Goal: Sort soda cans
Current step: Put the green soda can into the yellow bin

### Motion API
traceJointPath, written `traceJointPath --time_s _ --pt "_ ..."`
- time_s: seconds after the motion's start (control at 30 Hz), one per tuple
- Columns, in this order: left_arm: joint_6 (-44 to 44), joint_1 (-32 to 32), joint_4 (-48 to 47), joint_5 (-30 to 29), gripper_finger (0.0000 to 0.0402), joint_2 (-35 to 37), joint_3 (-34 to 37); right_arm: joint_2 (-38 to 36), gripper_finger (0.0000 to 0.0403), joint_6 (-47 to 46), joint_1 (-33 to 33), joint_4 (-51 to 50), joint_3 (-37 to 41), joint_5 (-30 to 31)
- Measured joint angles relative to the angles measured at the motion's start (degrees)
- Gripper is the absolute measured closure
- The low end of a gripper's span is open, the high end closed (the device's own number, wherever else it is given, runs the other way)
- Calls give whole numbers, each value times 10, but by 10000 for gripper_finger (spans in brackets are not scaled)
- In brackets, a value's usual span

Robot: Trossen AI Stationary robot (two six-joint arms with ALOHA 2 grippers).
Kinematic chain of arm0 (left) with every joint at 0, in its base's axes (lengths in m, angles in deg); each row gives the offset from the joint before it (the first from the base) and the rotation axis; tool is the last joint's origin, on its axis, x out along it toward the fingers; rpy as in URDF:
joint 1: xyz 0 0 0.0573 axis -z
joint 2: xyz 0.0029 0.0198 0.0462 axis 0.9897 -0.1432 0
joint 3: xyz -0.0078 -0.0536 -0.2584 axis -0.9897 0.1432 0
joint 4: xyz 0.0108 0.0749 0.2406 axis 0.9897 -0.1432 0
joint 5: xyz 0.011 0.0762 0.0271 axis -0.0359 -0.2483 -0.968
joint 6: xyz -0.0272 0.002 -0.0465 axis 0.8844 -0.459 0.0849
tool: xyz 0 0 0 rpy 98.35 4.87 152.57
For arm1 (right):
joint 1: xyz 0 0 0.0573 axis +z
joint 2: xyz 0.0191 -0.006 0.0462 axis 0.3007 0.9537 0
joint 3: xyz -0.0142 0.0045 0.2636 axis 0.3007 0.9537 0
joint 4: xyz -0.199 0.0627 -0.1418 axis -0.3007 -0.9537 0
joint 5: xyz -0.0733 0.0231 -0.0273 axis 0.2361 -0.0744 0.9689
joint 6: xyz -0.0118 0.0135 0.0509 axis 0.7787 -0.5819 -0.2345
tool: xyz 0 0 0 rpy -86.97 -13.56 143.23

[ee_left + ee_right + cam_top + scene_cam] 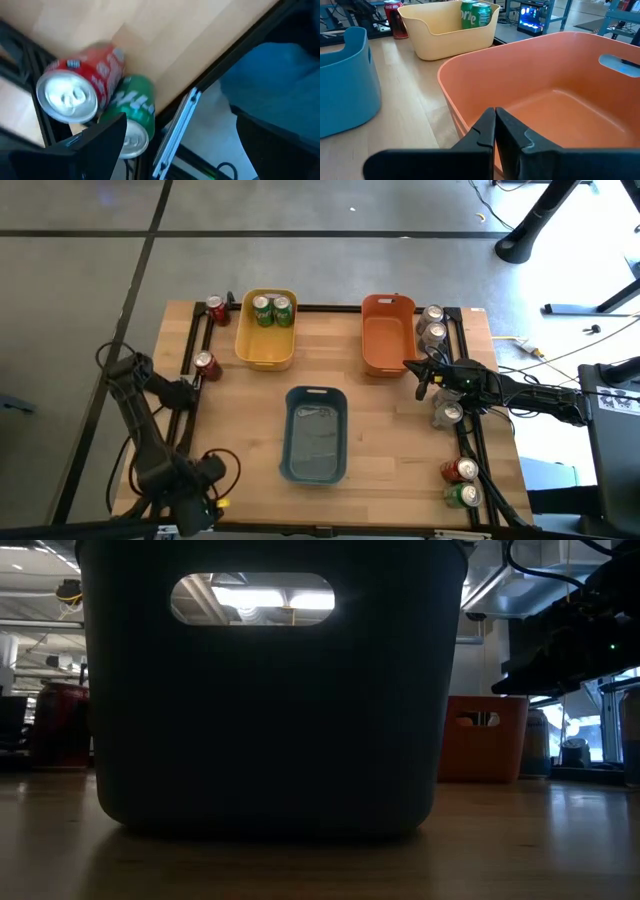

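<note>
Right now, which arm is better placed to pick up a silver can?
Right. The right gripper, shut, hangs by the orange bin, near the silver cans; the left gripper is across the table.

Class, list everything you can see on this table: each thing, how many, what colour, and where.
Green cans: four; two in the yellow bin, one at each near corner.
Red cans: four; two by the left edge, one at each near corner.
Silver cans: at least four; right edge.
Bins: yellow and orange far side, blue centre.
Table: one, wood.
Left gripper: left edge.
Right gripper: fingers shut, beside the orange bin.
</note>
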Motion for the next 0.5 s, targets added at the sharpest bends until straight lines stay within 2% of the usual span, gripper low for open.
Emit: traceJointPath --time_s 0.3,0.5 --pt "56 36 -32 78 39 -32 0 0 391 0 0 0 0 0" --pt "78 44 -40 81 39 -32 0 0 391 0 0 1 0 0"
